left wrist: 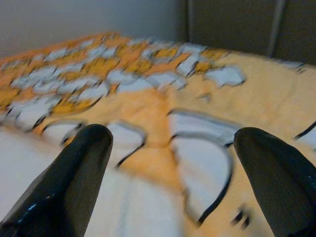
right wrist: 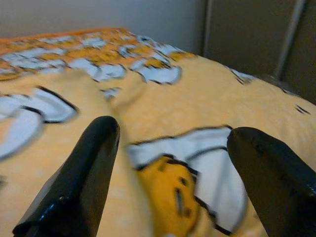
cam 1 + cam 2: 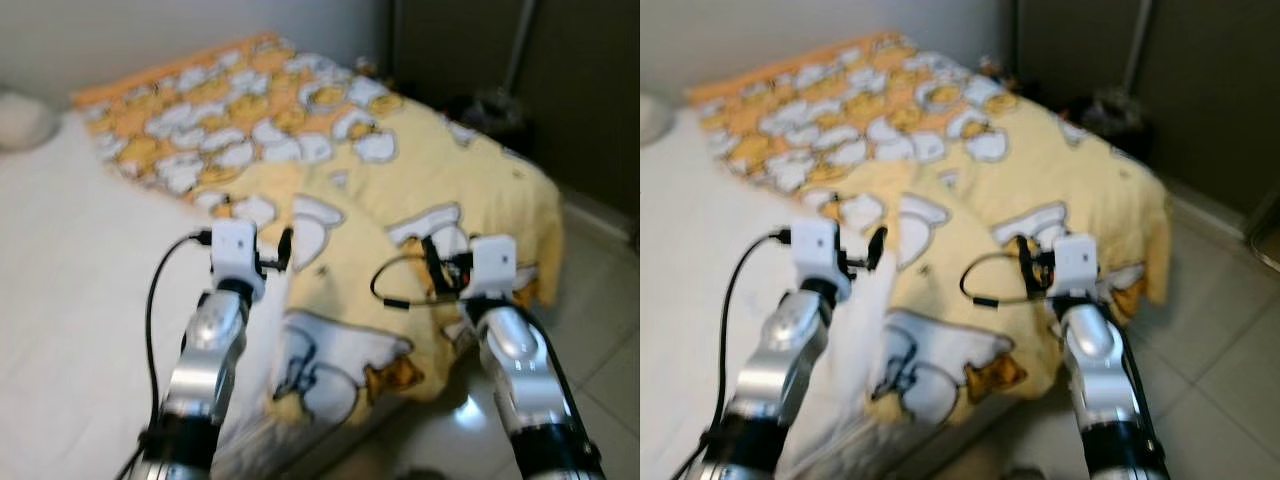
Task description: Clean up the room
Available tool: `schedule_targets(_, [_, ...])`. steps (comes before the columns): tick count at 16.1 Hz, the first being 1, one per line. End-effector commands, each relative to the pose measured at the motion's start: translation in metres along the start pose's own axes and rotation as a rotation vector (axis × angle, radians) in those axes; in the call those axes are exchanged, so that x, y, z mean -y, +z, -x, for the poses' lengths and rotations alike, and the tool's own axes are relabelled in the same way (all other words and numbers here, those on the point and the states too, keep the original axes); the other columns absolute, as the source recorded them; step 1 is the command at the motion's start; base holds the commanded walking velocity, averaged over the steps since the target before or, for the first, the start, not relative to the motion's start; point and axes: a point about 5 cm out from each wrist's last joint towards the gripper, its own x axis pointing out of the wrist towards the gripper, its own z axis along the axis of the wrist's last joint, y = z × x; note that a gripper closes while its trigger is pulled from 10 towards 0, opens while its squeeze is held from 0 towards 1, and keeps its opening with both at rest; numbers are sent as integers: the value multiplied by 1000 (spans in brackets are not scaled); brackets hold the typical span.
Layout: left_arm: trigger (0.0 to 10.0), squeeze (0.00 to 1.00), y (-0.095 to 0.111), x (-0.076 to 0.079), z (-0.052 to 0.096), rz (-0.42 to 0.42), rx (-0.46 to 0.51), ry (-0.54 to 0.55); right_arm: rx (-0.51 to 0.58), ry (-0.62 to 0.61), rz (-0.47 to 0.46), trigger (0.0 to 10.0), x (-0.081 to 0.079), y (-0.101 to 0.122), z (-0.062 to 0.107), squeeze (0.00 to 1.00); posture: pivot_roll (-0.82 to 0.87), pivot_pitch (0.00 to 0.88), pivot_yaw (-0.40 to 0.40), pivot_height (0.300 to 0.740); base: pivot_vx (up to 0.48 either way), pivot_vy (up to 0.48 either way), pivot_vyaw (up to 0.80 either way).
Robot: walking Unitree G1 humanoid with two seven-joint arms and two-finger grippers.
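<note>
A yellow blanket printed with white and orange cartoon shapes outlined in black (image 3: pixel 400 190) lies rumpled across the far and right-hand part of a bed (image 3: pixel 70 300). One band of the blanket near the wall carries a denser orange-and-white pattern; the nearer part is pale yellow with larger figures. Its near edge hangs over the foot corner of the bed toward the floor, and a folded-back flap lies near the middle of the bed. The bed's left portion is bare white sheet, with a pale rounded pillow (image 3: pixel 22 120) at its far left corner against the light wall.

The left gripper (image 3: pixel 283 250) is held just above the line where the blanket meets the white sheet; in the left wrist view its two black fingers (image 1: pixel 74 173) stand wide apart, with the blanket's edge and a white outlined figure between them. The jaws hold nothing. The right gripper (image 3: pixel 432 262) is held over the blanket near the bed's foot corner; in the right wrist view its jaws are likewise spread, the fingers (image 2: pixel 79 182) framing a white and orange printed figure, and nothing is clamped. Neither gripper touches the fabric, though all views are somewhat blurred.

Pale glossy floor tiles (image 3: pixel 600 330) lie to the right of the bed. Beyond the bed's far right corner stands a dark panelled wall (image 3: pixel 470 50), with a small dark object at its base that is too blurred to identify.
</note>
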Motion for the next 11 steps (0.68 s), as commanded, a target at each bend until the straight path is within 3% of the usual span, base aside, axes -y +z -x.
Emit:
schedule_targets(1, [10000,0,-8,-14,-3,-26,-51,45,23,20,-14,10000,-4,6,2,0,-213,0,162,740,0,0,0])
schedule_targets(3, [10000,0,-23,-8,-23,32,-168,-22,-1,-3,-2,10000,7,2,19,0,-269,0,171,740,0,0,0])
schedule_targets(4, [10000,0,-25,-5,-26,47,-190,-41,-6,-6,1,10000,9,1,24,0,-277,0,171,740,0,0,0])
schedule_targets(8, [10000,0,-46,23,-34,168,-338,-151,-55,12,7,10000,13,5,93,0,-413,153,185,740,0,0,0])
schedule_targets(9, [10000,0,-48,25,-35,180,-351,-148,-76,17,13,10000,13,3,101,0,-419,162,186,740,0,0,0])
schedule_targets(10, [10000,0,-52,29,-34,165,-373,-143,-119,16,18,10000,14,0,119,0,-440,217,188,740,0,0,0])
schedule_targets(11, [10000,0,-54,30,-34,106,-377,-128,-158,11,16,10000,14,-1,135,0,-451,248,191,740,0,0,0])
